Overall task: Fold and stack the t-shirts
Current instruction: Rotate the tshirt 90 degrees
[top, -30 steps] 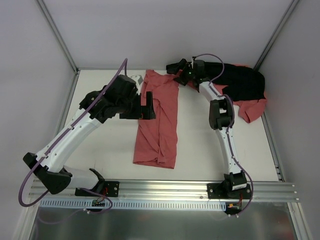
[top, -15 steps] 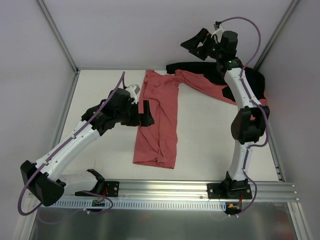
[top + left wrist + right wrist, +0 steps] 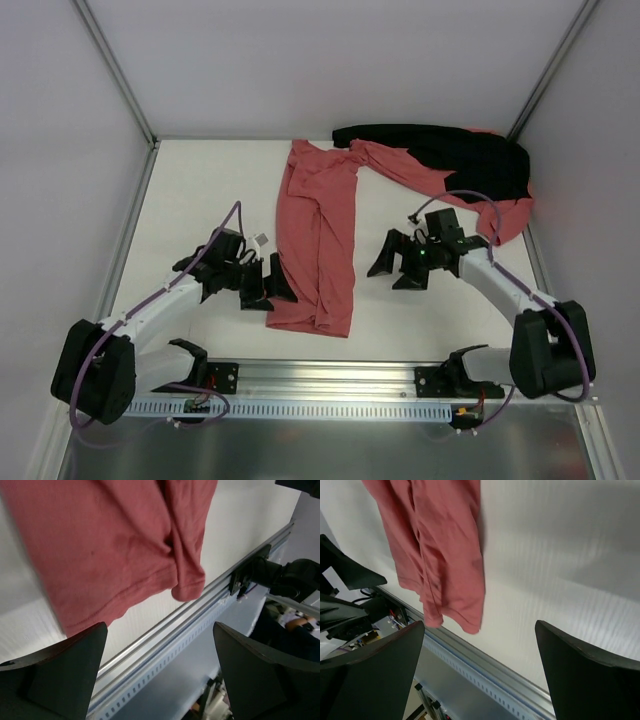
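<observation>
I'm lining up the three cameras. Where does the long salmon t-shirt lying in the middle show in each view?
Top external: t-shirt at picture centre, running far to near.
Left wrist: t-shirt fills the upper left.
Right wrist: t-shirt at upper left.
Shared landmark: aluminium rail just past its hem.

Was lit brightly and evenly from overhead in the top view, with only faint, soft-edged shadows on the white table [image 3: 200, 200] under the left gripper [image 3: 268, 283], the right gripper [image 3: 394, 268] and the salmon-red t-shirt [image 3: 322, 240], while the black cloth [image 3: 470, 155] at the far right came out as a dark mass with little detail. Looked softer from the left wrist, where the shirt's left edge smeared into the table and that gripper's dark fingers [image 3: 65, 665] sat unfocused and shaded in the foreground. Showed a pale streaky sheen on the table from the right wrist, a thin shadow beside the shirt, and blurred fingers [image 3: 370, 675] at the bottom corners.
</observation>
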Robot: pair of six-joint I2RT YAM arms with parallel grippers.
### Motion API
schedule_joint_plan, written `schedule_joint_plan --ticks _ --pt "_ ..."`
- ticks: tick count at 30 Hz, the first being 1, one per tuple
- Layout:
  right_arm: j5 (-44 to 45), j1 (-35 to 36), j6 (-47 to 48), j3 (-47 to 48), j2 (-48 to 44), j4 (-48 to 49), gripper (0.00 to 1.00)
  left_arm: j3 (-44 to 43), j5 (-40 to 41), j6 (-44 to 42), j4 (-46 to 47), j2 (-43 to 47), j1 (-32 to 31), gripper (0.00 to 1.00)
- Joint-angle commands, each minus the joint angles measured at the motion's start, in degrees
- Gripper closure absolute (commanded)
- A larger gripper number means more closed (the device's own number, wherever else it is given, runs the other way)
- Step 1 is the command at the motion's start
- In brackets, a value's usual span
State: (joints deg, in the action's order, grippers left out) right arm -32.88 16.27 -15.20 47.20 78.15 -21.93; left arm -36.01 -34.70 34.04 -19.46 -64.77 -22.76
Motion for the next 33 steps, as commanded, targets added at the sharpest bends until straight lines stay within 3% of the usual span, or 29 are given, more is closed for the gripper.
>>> schedule_joint_plan --ticks 1,12,23,33 --pt "4.3 0.3 1.5 -2.9 -11.3 -3.5 0.01 5.6 -9.1 5.6 7.9 2.5 0.4 0.11" --pt "1.7 1.3 -1.6 -14.5 -15.5 0.5 0.01 7.5 -2.8 -2.2 1.2 -1.9 0.4 0.12" --pt "3.5 7.6 -9.1 -23.6 -20.5 7.8 0.00 -1.1 9.2 -9.8 -12.6 -3.3 0.4 0.12" --pt "6.4 19.2 -13.3 -21.7 -8.0 17.2 0.01 -0.6 8.9 -10.6 -8.5 -12.0 0.4 0.12"
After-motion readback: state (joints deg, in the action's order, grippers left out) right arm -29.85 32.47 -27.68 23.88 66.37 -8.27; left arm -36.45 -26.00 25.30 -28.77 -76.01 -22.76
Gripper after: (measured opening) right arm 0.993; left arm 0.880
